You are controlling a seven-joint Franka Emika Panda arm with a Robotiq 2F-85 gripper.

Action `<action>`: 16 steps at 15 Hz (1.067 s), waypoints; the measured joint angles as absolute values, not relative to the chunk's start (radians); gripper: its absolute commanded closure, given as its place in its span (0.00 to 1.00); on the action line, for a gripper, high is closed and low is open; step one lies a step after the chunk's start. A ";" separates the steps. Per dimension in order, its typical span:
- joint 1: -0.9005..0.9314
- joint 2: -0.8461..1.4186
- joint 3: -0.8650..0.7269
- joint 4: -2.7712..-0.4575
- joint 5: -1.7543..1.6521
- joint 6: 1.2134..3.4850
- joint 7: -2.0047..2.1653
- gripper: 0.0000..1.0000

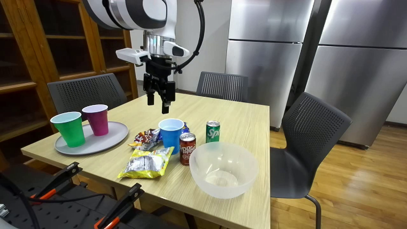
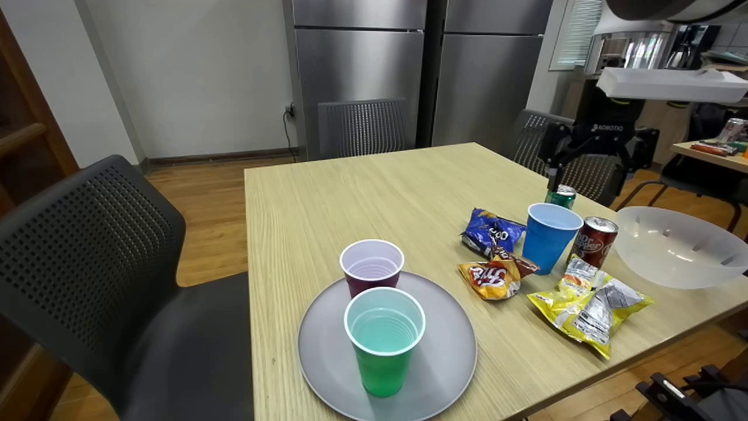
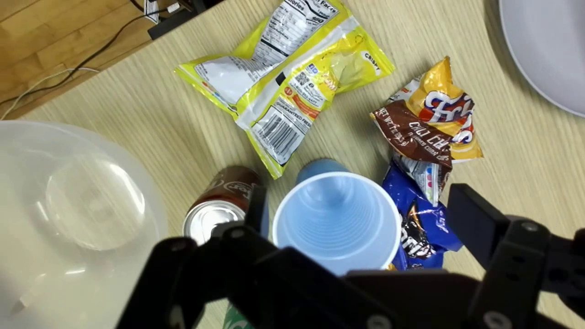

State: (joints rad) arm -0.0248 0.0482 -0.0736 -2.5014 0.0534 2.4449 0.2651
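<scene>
Over the table [image 1: 229, 111], the hand [image 1: 158, 105] hangs spread wide, grasping nothing. Lower down, the blue cup [image 1: 170, 140] stands upright just beside the Dr Pepper can [image 1: 187, 149] and a blue snack bag [image 2: 492, 230], with a yellow bag [image 1: 146, 163] lying near.

Pair of steel fridges [image 1: 264, 73] next to a plain pale wall [image 2: 204, 82], light kinda smearing down them. Honey-colored wood floor [image 1: 375, 171], dark mesh-back chairs [image 1: 308, 140] around a pale wood table [image 2: 350, 199], brown glass-front cabinet [image 1: 41, 54] off to one side, white blinds [image 2: 578, 35] past the fridges.
</scene>
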 measured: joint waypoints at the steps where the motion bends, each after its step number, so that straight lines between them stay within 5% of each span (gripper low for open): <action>1: -0.028 0.056 -0.079 -2.501 0.053 2.445 0.270 0.00; 16: -0.042 0.145 -0.144 -2.501 0.053 2.465 0.402 0.00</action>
